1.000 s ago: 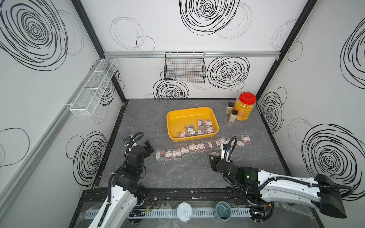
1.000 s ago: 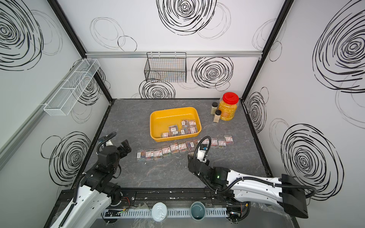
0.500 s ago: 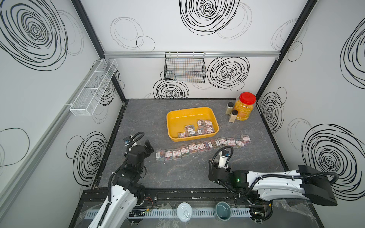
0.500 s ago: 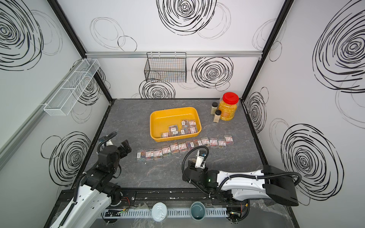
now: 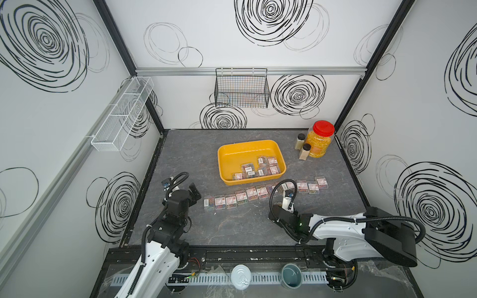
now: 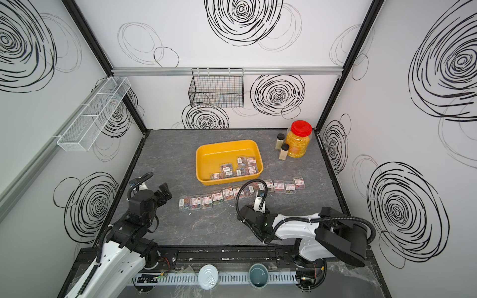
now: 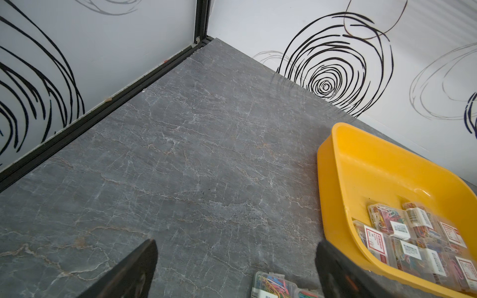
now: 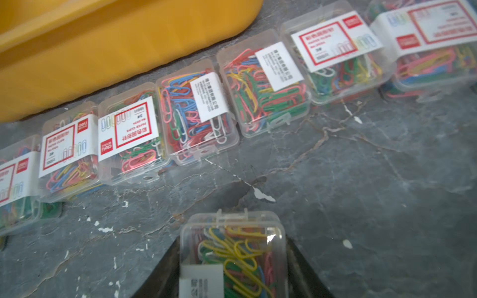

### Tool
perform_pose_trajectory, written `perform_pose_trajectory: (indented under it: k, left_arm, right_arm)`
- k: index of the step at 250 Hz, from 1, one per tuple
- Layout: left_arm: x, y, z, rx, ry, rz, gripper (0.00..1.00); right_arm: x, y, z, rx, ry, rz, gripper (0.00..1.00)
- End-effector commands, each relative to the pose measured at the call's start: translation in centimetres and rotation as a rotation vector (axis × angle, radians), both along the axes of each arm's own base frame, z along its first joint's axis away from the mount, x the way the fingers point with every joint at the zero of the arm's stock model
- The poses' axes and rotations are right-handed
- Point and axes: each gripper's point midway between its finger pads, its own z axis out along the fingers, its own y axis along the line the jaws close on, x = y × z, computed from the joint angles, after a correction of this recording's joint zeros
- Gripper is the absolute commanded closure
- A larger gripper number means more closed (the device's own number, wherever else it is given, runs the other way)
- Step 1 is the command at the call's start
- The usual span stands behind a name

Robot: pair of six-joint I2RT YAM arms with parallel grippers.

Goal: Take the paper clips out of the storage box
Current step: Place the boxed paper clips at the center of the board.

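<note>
The yellow storage box (image 5: 224, 165) (image 6: 203, 165) sits mid-table with several clear cases of paper clips (image 5: 259, 169) (image 7: 402, 232) in its near right part. More cases lie in a row (image 5: 260, 193) (image 6: 222, 196) (image 8: 196, 113) on the table just in front of the box. My right gripper (image 8: 232, 247) is shut on one clear case of paper clips (image 8: 233, 255), held a little in front of that row. My left gripper (image 5: 193, 194) (image 7: 236, 247) hangs open and empty near the row's left end.
A red-lidded jar (image 5: 318, 139) and two small bottles (image 5: 302, 149) stand at the back right. A black wire basket (image 5: 241, 89) hangs on the back wall, a white mesh rack (image 5: 121, 113) on the left wall. A can (image 5: 240, 277) and cup (image 5: 291, 276) sit on the front rail.
My right arm has shifted a little left in front of the row, its gripper still shut. The left arm has not moved.
</note>
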Motion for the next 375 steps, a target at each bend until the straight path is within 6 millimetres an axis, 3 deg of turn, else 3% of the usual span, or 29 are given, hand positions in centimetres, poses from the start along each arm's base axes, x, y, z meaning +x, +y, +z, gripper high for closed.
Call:
perform_pose_trajectory:
  k: [1,51,100,120,176,224,268,343,375]
  left_arm:
    - [0.2,0.3,0.3,-0.003,-0.01,0.021,0.01]
    - [0.2,0.3,0.3,-0.002,-0.007,0.022,0.01]
    - [0.2,0.3,0.3,-0.001,-0.008,0.02,0.01]
    - [0.2,0.3,0.3,-0.002,-0.01,0.016,0.01]
    - [0.2,0.3,0.3,-0.002,-0.008,0.021,0.01]
    - [0.3,0.2,0.3,-0.003,-0.007,0.011,0.01]
    - [0.2,0.2,0.4,-0.005,-0.013,0.01,0.01]
    - [0.4,-0.9,1.5,-0.033,-0.065,-0.052,0.01]
    - [1.1,-2.2,2.0,-0.088,-0.111,-0.107,0.04]
  right_arm:
    - [1.1,1.3,0.8,-0.025,-0.034,0.069,0.67]
    - [1.6,1.4,0.2,-0.048,-0.026,0.106,0.6]
    - [2.3,1.4,0.3,-0.079,-0.036,0.115,0.59]
    - [2.3,1.4,0.6,-0.081,-0.044,0.122,0.51]
    - [2.3,1.4,2.3,-0.056,-0.076,0.125,0.23]
    - [2.3,1.5,5.2,0.017,-0.109,0.107,0.2]
    - [2.1,1.9,10.4,0.135,-0.16,0.083,0.17]
    - [1.4,4.3,25.2,0.48,-0.377,0.216,0.09]
    - [1.1,5.2,28.8,0.541,-0.447,0.279,0.0]
